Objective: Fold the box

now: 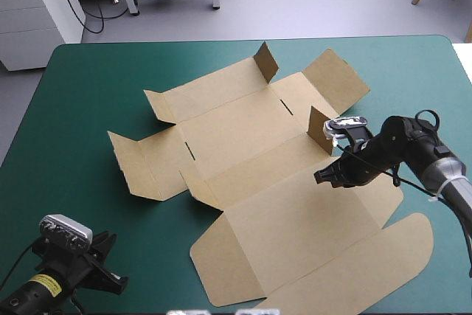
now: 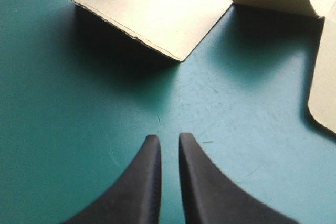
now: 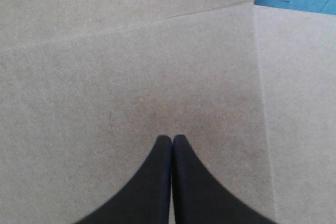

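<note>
The left end effector (image 2: 166, 136), closed to a thin slit, hovers over the teal-green bench (image 1: 81, 94). The right end effector (image 3: 172, 136), fully closed, is over the unfolded brown box (image 1: 243, 138).

The box (image 1: 258, 175), a cut sheet of brown board, is laid open and mostly flat on the table (image 1: 88, 94). It is spread slantwise from the middle toward the near right corner. Two small flaps are raised, one toward the far edge and one toward the right edge. The flaps on the left side are lifted slightly. The large panel with a rounded flap lies flat at the near edge.
</note>
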